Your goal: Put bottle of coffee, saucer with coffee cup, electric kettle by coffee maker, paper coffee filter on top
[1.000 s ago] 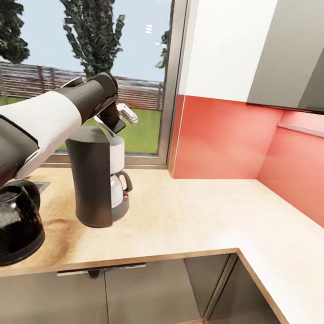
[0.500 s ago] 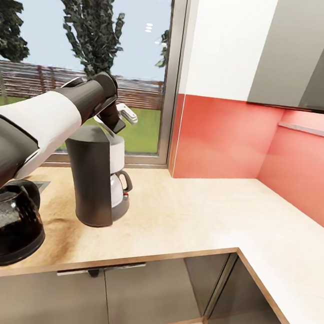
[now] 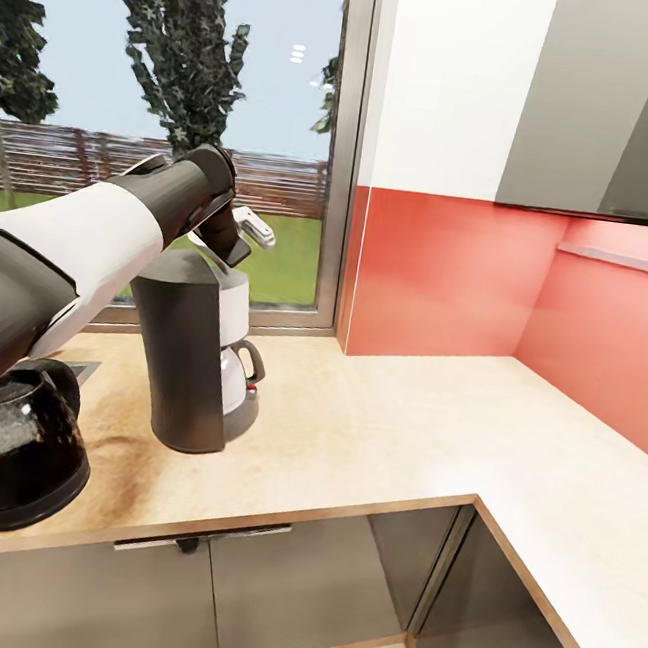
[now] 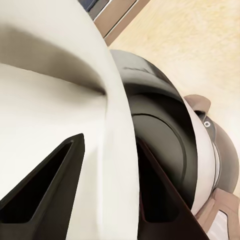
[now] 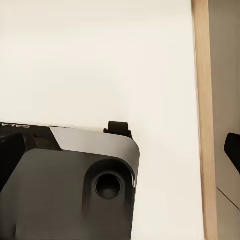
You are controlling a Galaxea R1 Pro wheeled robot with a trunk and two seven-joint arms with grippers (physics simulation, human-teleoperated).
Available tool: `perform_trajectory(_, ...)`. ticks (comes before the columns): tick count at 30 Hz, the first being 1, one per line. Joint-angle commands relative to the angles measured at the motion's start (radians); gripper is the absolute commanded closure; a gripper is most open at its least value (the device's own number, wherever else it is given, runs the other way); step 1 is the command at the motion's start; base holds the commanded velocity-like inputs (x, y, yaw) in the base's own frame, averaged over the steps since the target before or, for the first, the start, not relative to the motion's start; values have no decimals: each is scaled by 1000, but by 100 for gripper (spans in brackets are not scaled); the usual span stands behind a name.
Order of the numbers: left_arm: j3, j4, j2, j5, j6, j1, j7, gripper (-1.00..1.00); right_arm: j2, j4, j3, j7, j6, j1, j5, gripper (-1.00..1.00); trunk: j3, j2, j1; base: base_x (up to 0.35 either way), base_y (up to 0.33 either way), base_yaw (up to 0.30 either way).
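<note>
One pale paper filter (image 4: 107,150) sits pinched between the left gripper's (image 3: 241,237) dark fingers (image 4: 45,190) above the coffee maker (image 3: 191,359), which stands on the countertop (image 3: 401,444) near its window edge; the kettle (image 3: 15,460) stands beside it.

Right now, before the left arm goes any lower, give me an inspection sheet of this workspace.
Surface: kitchen countertop, light wood-look, L-shaped.
Job's things: coffee maker upright on the countertop; electric kettle beside it, apart, near the front edge; paper coffee filter held above the coffee maker's top.
Clutter: nothing seen.
Grippers: left gripper closed on the filter, over the machine; right gripper, open or shut cannot be told.
Cables: nothing seen.
Surroundings: window behind the machine, red backsplash, dark grey cabinets below.
</note>
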Motion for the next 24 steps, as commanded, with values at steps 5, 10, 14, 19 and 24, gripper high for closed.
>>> perform_trajectory(5, 0, -1, 0, -11, 2, -1, -10, 100, 0, 1, 1, 0, -3, -1, 8, -100, -1, -1, 0, 0, 0, 0)
perform_trajectory(10, 0, -1, 0, -11, 2, -1, -10, 100, 0, 1, 1, 0, -3, -1, 8, -100, -1, -1, 0, 0, 0, 0)
perform_trajectory(14, 0, -1, 0, -11, 2, -1, -10, 100, 0, 1, 1, 0, -2, -1, 8, -100, -1, -1, 0, 0, 0, 0)
perform_trajectory(19, 0, 0, 0, -11, 2, -1, -10, -100, 0, 1, 1, 0, -2, -1, 8, -100, -1, -1, 0, 0, 0, 0)
perform_trajectory(24, 0, 0, 0, -11, 2, -1, -10, -100, 0, 1, 1, 0, -2, -1, 8, -100, -1, -1, 0, 0, 0, 0)
